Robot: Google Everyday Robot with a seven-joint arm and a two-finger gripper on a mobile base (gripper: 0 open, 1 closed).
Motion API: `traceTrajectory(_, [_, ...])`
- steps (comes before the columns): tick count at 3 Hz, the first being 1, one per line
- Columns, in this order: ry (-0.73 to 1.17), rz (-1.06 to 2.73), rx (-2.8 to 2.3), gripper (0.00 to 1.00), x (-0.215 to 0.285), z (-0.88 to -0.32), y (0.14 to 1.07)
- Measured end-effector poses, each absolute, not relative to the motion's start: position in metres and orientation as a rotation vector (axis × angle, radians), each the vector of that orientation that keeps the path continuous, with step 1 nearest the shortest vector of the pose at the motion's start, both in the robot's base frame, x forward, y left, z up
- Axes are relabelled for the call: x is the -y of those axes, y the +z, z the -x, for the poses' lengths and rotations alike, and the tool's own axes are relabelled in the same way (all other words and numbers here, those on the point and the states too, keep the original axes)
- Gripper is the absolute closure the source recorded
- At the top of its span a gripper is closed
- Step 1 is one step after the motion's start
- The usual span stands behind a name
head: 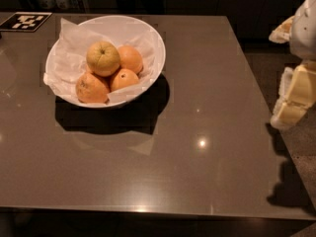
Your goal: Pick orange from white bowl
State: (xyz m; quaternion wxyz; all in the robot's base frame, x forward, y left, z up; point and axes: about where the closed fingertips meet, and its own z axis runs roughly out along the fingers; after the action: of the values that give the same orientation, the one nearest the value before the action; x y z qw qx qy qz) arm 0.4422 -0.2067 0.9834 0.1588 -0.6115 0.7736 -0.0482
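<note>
— Where is the orange point(103, 58)?

— In the white bowl point(157, 51), resting highest on the pile. It is the largest fruit, pale yellow-green, with its stem dimple facing up.

— What is around it?

— Three smaller, deeper orange fruits point(123, 79) touch it: one just to its right, two in front of it. Crumpled white paper point(64, 58) lines the bowl under them and sticks out past the rim on the left and at the back.

— And the bowl itself?

— It stands upright on the far left part of a glossy dark grey table point(207, 181) and throws a dark shadow point(123, 117) toward the near side. A black-and-white marker tag point(24, 21) lies flat at the table's far left corner.

— Where is the gripper point(291, 102)?

— At the right edge of the view, beyond the table's right side and well apart from the bowl. Its cream-coloured parts hang above the floor. Nothing shows in its grasp, and how wide it stands cannot be told.
</note>
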Motion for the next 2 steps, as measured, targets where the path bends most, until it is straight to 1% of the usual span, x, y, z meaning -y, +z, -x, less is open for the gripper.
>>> traceTrajectory(2, [-0.181,1.939,-2.141,0.00,0.151,-0.469,0.991])
